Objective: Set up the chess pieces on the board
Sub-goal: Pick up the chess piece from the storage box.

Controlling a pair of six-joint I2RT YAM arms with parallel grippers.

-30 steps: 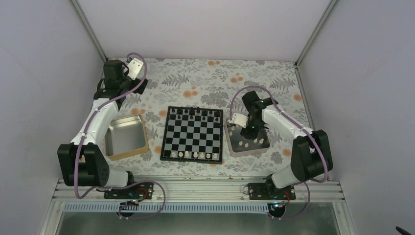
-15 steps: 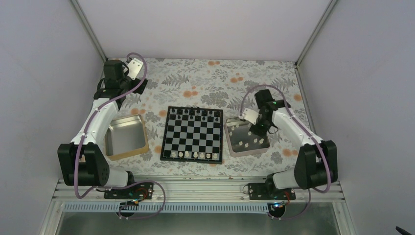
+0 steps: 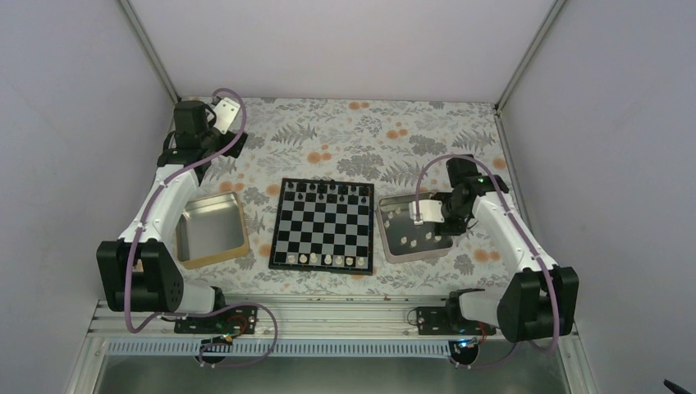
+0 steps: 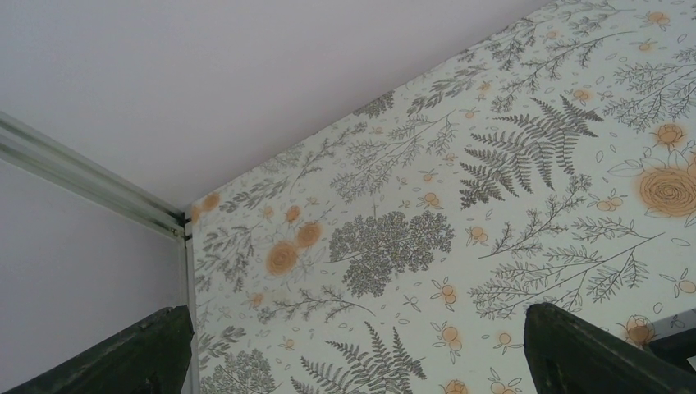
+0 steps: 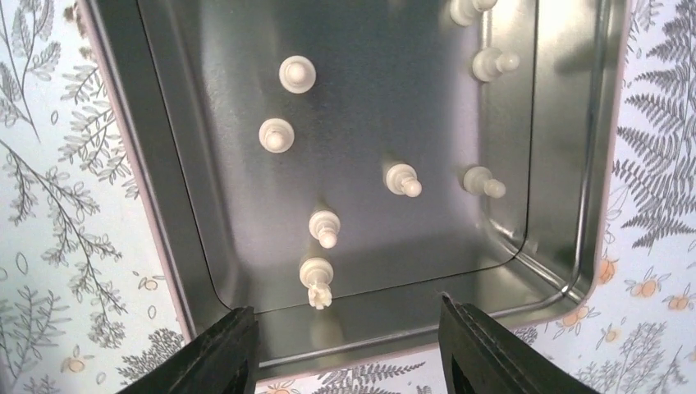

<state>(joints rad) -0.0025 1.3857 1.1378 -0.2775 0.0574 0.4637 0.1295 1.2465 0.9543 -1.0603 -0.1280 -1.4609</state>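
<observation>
Right claw (image 5: 349, 332) pulled off the middle of the square metal tray (image 5: 164, 180) toward its right edge over the last second, jaws spreading on the way. They ended apart with nothing between them, so no piece came out on this pass. Eight tiny cream chess pieces (image 5: 402, 179) showed in the wrist view, all loose on the tray floor, standing upright. One (image 5: 315, 277) stood just ahead of the claw near the tray wall. The small black-and-silver chequered board (image 3: 324, 223) sat just left of the tray on the floral-cloth bench (image 3: 345, 131), with a handful of cream pieces along its near row and black ones on the far row. My read: claw was re-lining for a fresh pick, and most of the white set was not yet placed. Left claw (image 4: 353, 365) was parked at the far left corner, jaws wide and holding nothing.
</observation>
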